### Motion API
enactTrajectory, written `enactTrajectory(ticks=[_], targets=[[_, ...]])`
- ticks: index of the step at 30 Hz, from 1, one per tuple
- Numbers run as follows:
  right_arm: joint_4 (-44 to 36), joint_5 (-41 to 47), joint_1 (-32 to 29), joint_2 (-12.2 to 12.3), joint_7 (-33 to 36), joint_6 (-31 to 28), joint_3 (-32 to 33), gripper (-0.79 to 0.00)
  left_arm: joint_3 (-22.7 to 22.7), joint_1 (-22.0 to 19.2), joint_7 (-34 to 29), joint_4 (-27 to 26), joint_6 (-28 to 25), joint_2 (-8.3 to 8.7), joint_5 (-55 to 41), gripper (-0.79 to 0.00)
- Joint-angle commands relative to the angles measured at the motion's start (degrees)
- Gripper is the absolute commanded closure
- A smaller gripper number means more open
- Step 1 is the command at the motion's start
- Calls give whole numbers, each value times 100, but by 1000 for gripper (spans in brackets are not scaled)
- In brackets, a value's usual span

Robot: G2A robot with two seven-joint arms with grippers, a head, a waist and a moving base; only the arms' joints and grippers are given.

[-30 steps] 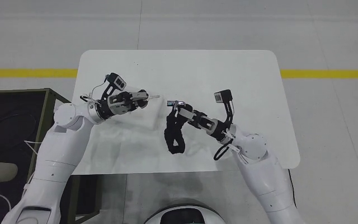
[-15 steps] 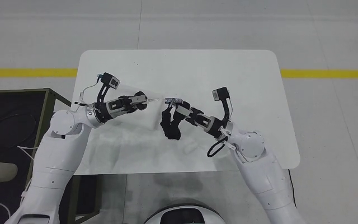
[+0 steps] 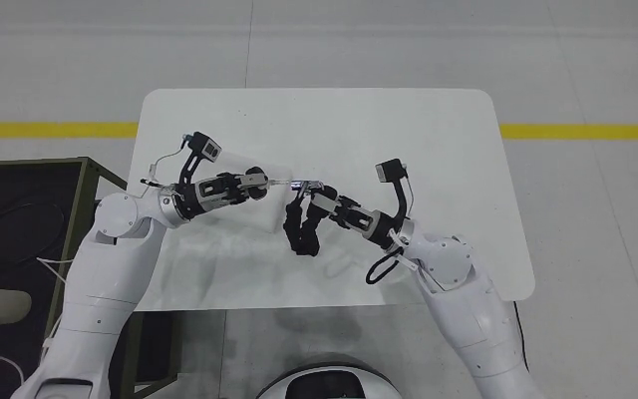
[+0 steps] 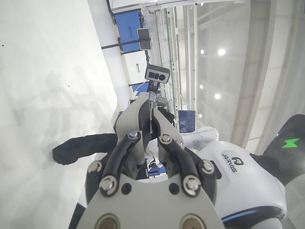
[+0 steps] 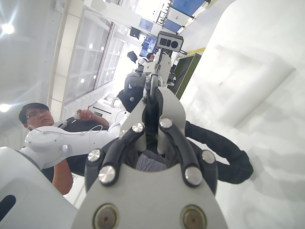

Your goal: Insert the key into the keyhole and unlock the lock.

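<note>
Key (image 4: 150, 120) is pinched edge-on in the left jaws, its tip right at the lock (image 4: 162, 101), as the left wrist view shows. From the top, both meet above mid-counter (image 3: 419, 130). The right jaws grasp the lock, its black cable (image 3: 292, 221) looping below. The jaws hide the keyhole.

Not much here can actually be read. Across the hall, the blue wall panels (image 4: 127, 30) carry a small dark logo with wording too small to make out. The white board (image 4: 137, 69) below them has a dark mark and a line of print running sideways, also illegible. A monitor (image 4: 186, 122) farther back shows a coloured chart, its figures too tiny to tell. On the floor beyond the worktop (image 3: 449, 110) runs a plain yellow line (image 3: 568, 131).
</note>
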Motion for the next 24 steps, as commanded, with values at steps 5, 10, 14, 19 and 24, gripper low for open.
enactTrajectory(ticks=[5, 10, 14, 19, 24], targets=[[-3, -14, -25, 9, 19, -10, 16, 0, 15, 6, -60, -1, 68, -23, 70, 0], [30, -8, -31, 13, 12, -36, 14, 0, 23, 17, -78, -38, 50, -40, 207, 0], [50, -8, -17, 14, 14, -46, 1, 0, 2, 39, -61, -62, 18, -52, 267, 0], [61, -11, -2, 18, 32, -36, -2, 0, -22, 52, -60, -82, 3, -68, 291, 0], [54, -22, 14, 26, 92, -1, -1, 0, -18, 63, -80, -125, 8, -88, 301, 0]])
